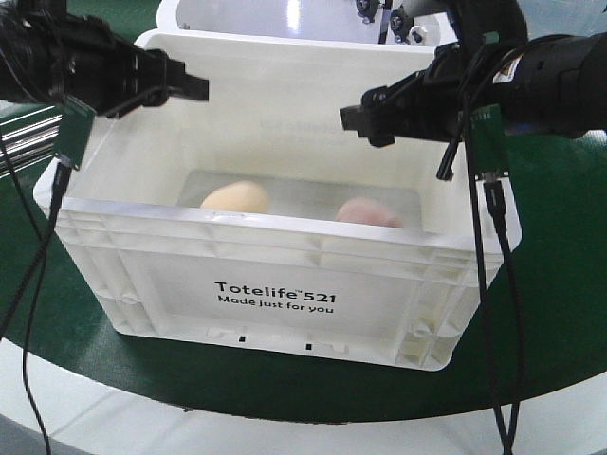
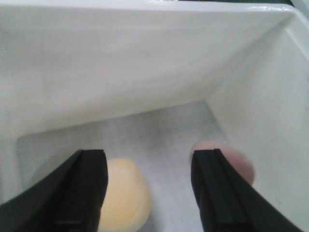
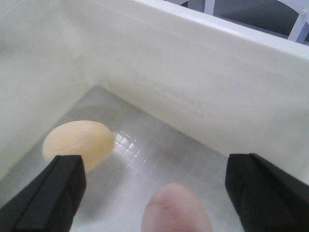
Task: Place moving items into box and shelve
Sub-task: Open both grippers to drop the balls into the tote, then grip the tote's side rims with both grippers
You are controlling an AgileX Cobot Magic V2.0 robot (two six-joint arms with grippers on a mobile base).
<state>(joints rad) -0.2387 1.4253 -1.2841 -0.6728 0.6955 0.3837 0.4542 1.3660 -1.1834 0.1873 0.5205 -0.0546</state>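
A white tote box [image 1: 285, 270] marked "Totelife 521" stands on the green table. A pale yellow rounded item [image 1: 235, 196] lies on its floor at the left and a pink rounded item [image 1: 368, 212] at the right. My left gripper [image 1: 194, 88] hovers above the box's left rim, open and empty. My right gripper [image 1: 356, 118] hovers above the box's right half, open and empty. In the left wrist view the left gripper [image 2: 149, 186] looks down at the yellow item [image 2: 126, 193] and pink item [image 2: 241, 164]. In the right wrist view the right gripper [image 3: 159, 188] is above the pink item [image 3: 176, 210], with the yellow item [image 3: 79, 140] to its left.
The box sits on a round green table top [image 1: 560, 284] with a white border [image 1: 95, 417] in front. Black cables [image 1: 498, 284] hang from both arms beside the box. A white rounded structure [image 1: 285, 19] stands behind the box.
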